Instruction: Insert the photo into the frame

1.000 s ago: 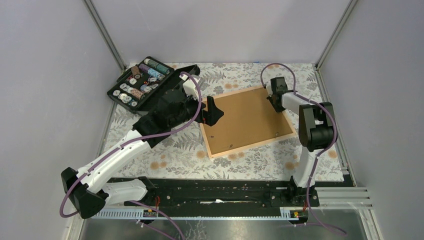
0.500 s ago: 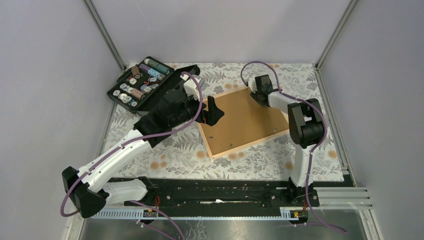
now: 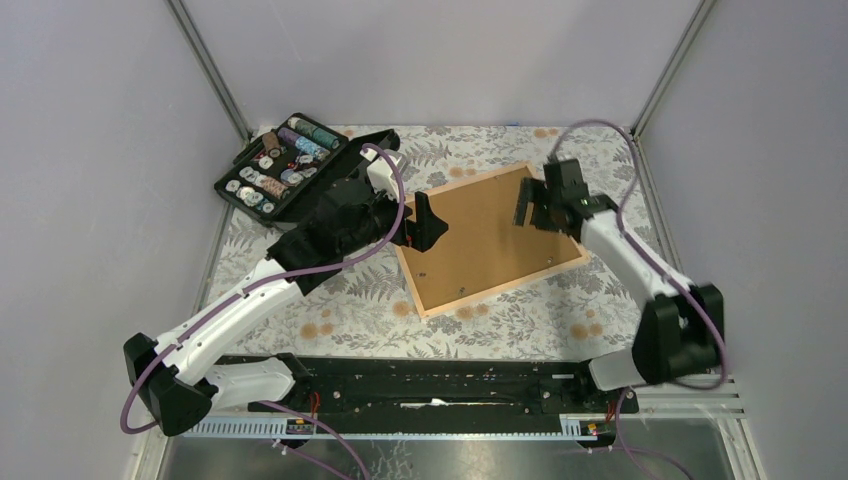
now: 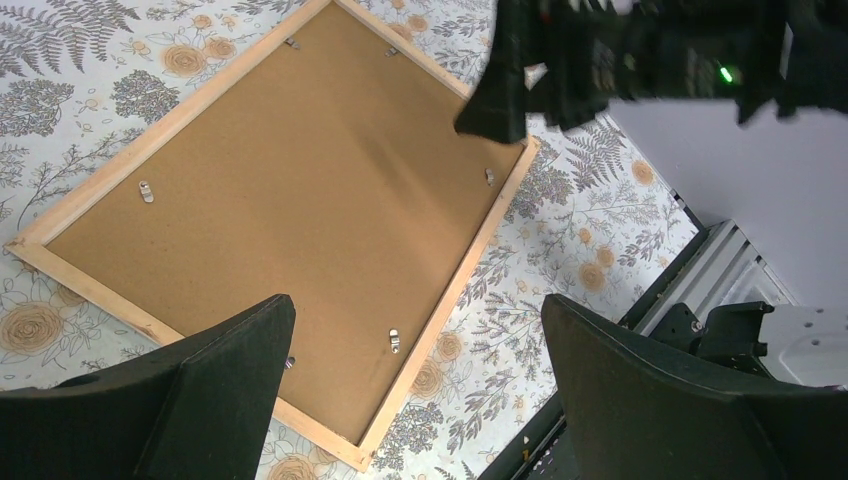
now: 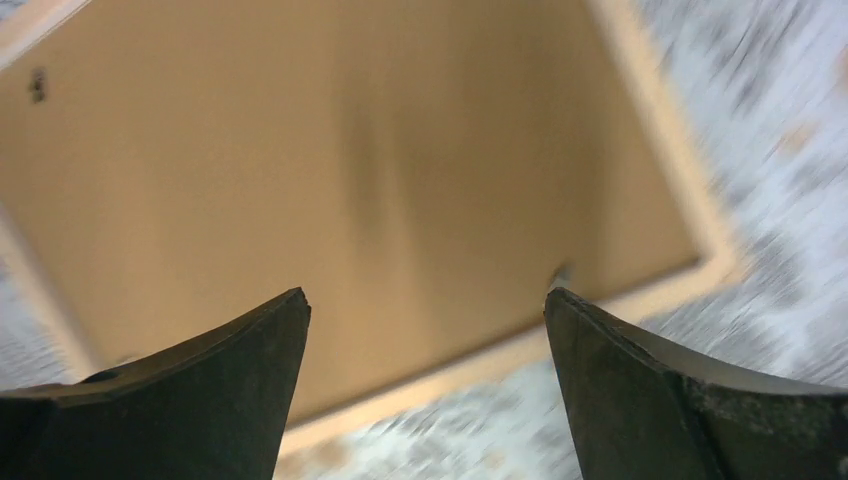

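Note:
The frame (image 3: 506, 290) lies back-up in the middle of the table, its pale wood rim around a plain brown backing board (image 3: 490, 240). The photo is hidden. My left gripper (image 3: 425, 222) hovers open over the frame's left edge; in its own view the jaws (image 4: 416, 300) stand wide apart above the frame's near corner and rim (image 4: 452, 295). My right gripper (image 3: 535, 205) hangs open over the frame's far right part, holding nothing. Its own view is blurred and shows the open gripper (image 5: 425, 295) above the backing board (image 5: 350, 150) and rim (image 5: 480, 372).
An open black case (image 3: 285, 165) holding several rolls and discs sits at the back left, beside my left arm. Small metal clips (image 4: 394, 340) dot the backing board's edges. The floral cloth (image 3: 350, 310) covers the table. Grey walls stand close on three sides.
My right gripper has opened from shut and lifted off the frame's right edge, and the right arm's elbow has swung out to the near right. The left arm has not moved.

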Controlling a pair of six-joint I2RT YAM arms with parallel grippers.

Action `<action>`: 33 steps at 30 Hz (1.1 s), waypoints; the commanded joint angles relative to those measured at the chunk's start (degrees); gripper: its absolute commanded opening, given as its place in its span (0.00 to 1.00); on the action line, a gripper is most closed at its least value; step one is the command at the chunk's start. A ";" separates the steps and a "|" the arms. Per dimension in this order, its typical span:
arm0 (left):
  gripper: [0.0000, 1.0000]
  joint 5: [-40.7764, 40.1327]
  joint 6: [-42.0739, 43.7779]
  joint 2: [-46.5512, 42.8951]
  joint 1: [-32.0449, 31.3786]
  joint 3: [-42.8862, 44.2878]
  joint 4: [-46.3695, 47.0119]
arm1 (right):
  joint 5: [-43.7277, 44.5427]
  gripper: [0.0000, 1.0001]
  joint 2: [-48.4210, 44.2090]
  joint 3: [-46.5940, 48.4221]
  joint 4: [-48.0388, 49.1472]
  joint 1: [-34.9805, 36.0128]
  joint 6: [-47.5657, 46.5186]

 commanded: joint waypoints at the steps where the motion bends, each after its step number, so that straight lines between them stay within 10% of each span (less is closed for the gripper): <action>1: 0.99 0.15 -0.15 -1.75 0.22 0.04 2.49 | -9.76 0.96 -9.29 -14.03 -2.15 0.16 36.85; 18: 0.99 -0.18 -0.28 -2.39 0.23 -0.15 2.56 | -7.17 0.80 -3.67 -25.43 0.23 0.40 63.02; 23: 0.99 0.33 -0.28 -2.31 0.23 0.02 2.58 | -6.75 0.27 0.87 -24.97 1.13 0.38 62.09; 33: 0.99 0.23 -0.19 -1.87 0.24 -0.06 2.51 | 4.78 0.00 0.63 -23.35 -1.11 0.36 42.77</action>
